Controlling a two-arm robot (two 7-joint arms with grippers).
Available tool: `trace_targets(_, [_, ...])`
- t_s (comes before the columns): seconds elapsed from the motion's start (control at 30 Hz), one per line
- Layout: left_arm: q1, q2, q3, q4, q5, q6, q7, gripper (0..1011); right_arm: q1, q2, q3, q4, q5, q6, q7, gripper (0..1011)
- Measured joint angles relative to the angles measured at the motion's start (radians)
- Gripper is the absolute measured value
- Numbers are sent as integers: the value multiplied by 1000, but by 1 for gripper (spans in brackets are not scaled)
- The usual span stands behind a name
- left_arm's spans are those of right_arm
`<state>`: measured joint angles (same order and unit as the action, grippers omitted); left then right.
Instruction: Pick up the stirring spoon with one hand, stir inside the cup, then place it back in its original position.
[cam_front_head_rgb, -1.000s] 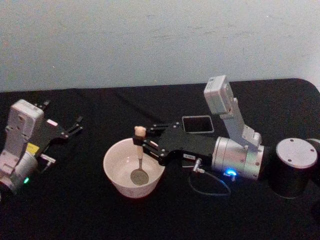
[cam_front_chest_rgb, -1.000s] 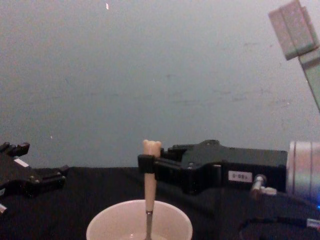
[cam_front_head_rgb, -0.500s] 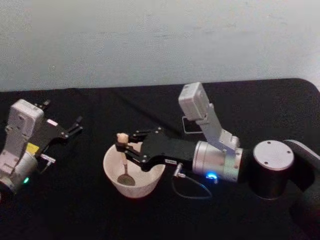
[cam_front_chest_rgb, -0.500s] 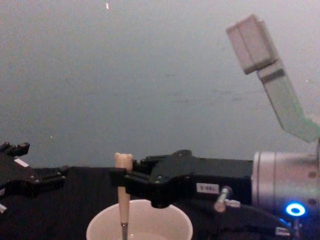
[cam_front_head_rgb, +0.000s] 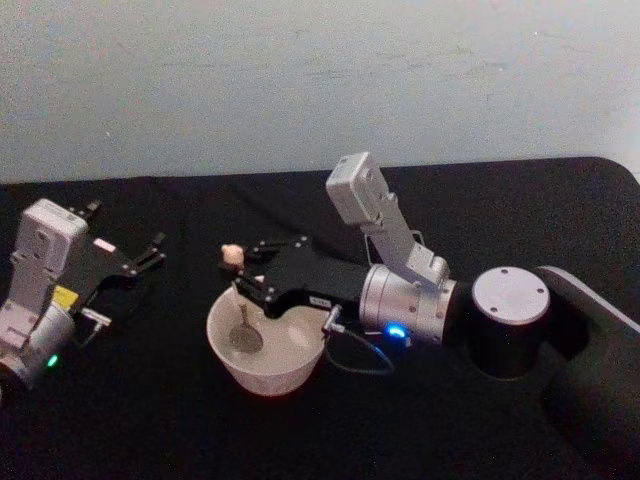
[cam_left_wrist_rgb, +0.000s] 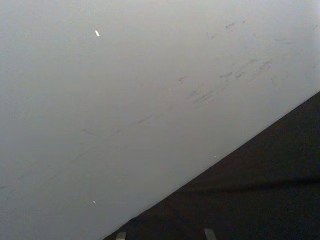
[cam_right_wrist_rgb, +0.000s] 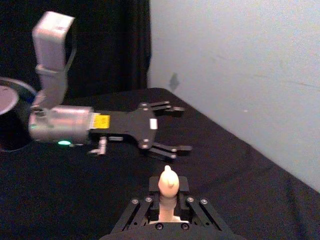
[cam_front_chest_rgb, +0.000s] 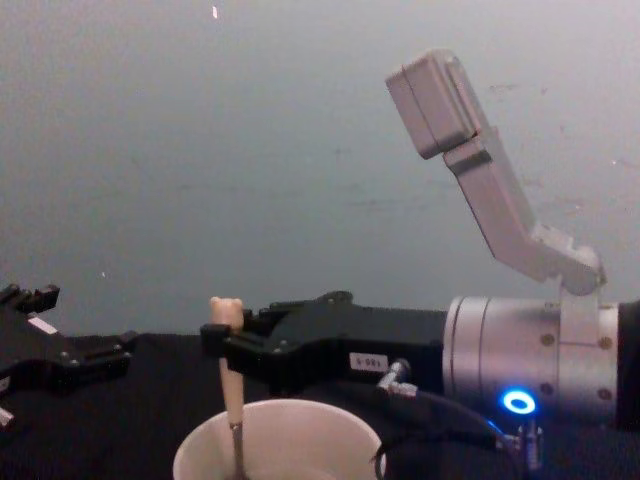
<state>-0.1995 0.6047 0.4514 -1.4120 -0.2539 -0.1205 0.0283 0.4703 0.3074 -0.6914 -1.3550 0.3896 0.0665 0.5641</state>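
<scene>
The cup sits nearest the robot. The stirring spoon stands in it, its bowl now by the cup's left wall, having shifted over from the middle. The right gripper, clamped on the spoon's handle, has swung leftward. The left gripper rests spread open and empty at far left.

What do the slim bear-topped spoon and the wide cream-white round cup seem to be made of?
The slim bear-topped spoon: beige matt handle, perhaps wood or plastic; its round bowl looks dull grey, likely metal. The wide cream-white cup: smooth, thin-rimmed, evenly pale, probably ceramic or plastic.
</scene>
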Motion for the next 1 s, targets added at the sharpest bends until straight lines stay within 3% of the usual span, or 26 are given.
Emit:
trace_targets(0.33, [0, 0, 0, 0, 0, 0, 0, 1001, 20, -12, 46, 44, -14, -6, -14, 211])
trace_targets(0.67, [0, 0, 0, 0, 0, 0, 0, 1001, -11, 43, 78, -6, -14, -6, 8, 210])
trace_targets(1.0, [0, 0, 0, 0, 0, 0, 0, 1001, -79, 119, 104, -112, 30, 24, 36, 211])
